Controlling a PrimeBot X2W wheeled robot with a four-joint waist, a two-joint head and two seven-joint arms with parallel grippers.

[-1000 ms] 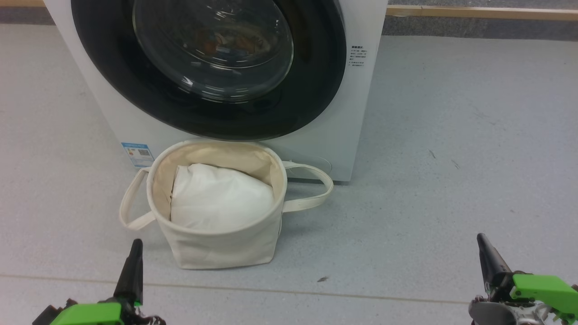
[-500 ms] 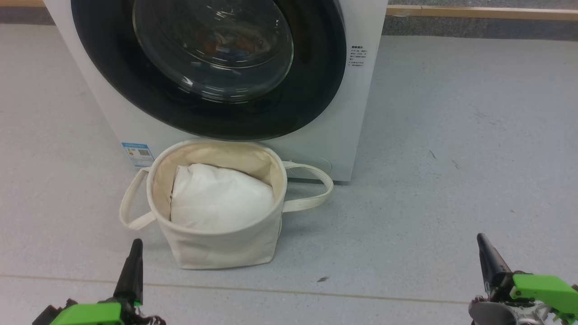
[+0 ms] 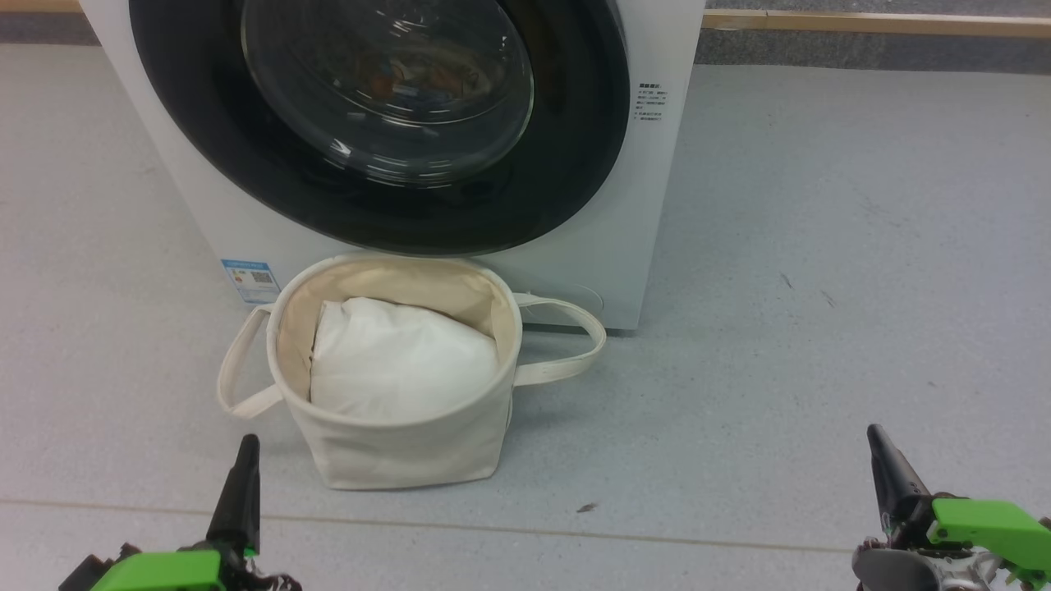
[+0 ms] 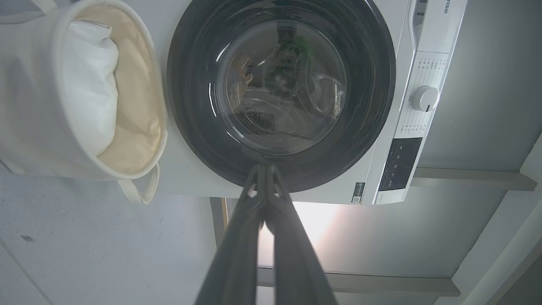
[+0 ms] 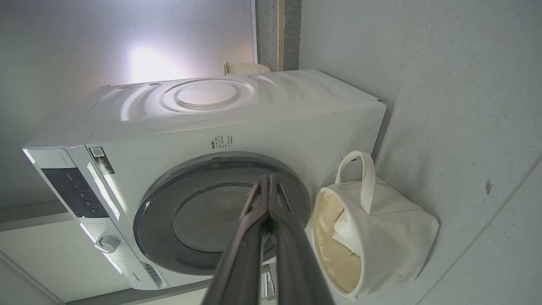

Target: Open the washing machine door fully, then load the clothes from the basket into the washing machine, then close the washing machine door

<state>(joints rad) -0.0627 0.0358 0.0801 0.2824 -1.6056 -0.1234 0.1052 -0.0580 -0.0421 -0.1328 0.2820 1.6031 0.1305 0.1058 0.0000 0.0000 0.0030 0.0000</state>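
The white washing machine (image 3: 575,271) stands straight ahead, and its door (image 3: 246,180), with a black rim and a bulging glass centre, sits flush against the front. Orange-brown and blue reflections show dimly in the glass. On the floor before the machine stands the cream basket (image 3: 394,451), holding plain white clothes (image 3: 394,361). My left gripper (image 3: 248,445) is shut and empty, near the basket's left side. My right gripper (image 3: 874,435) is shut and empty, far to the basket's right. In each wrist view the fingers, left (image 4: 264,169) and right (image 5: 267,180), point at the door.
Grey floor spreads to the right of the machine, with a seam line (image 3: 575,529) across it near me and a small dark speck (image 3: 587,507). A wooden skirting (image 3: 870,20) runs along the back. The machine's dial (image 4: 424,98) sits on its control panel.
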